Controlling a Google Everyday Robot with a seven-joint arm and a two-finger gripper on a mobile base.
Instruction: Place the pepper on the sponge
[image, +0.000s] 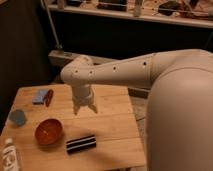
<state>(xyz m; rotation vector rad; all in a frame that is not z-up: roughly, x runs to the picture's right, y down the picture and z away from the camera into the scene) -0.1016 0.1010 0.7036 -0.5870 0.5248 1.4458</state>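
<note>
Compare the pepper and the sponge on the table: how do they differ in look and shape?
Colour: the pepper is red, the sponge light blue. Shape: the pepper is slim and elongated, the sponge a flat, wider rectangle. Shared: both lie side by side near the far left corner of the table, about equal in length. The gripper hangs above the table's middle, jaws open and empty, away from both.

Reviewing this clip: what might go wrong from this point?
1. The pepper lies close beside the sponge. The open claw, hanging over mid-table, may catch or shove the sponge while grasping.
2. The pepper is slim and lies flat near the far edge of the table. A poor grip might roll it away or drop it short of the sponge.
</note>
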